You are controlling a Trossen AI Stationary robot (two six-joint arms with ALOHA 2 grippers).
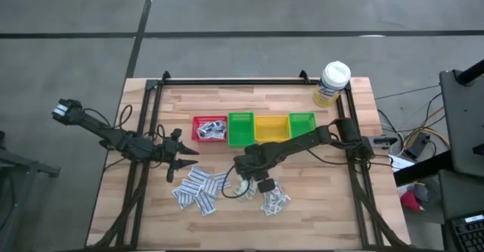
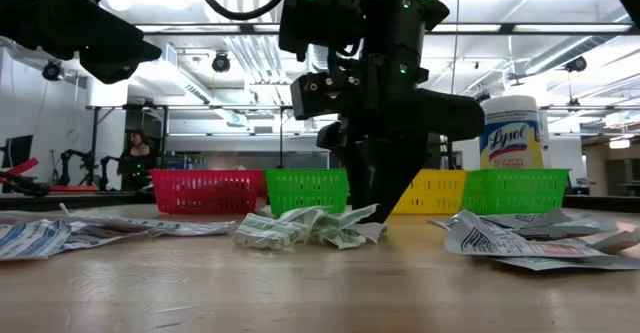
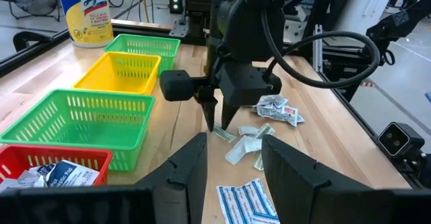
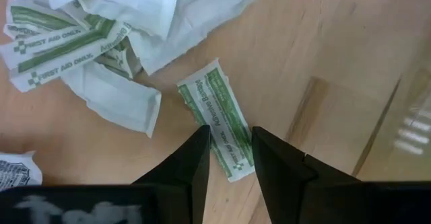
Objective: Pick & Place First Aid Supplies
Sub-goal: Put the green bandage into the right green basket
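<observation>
Green-print packet (image 4: 219, 123) — lengthwise between fingers (image 4: 190, 162)

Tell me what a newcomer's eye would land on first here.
The row of bright bins, red, green, yellow, green, across the table's middle. In front of it, the right gripper stands open, straddling a green-printed packet amid scattered white packets. The left gripper hangs open left of them.

arms: two, dark, slim jointed links
cables: black, looped along each arm
fingers: dark, flat, tapered blades
lights: small green glows on right arm
</observation>
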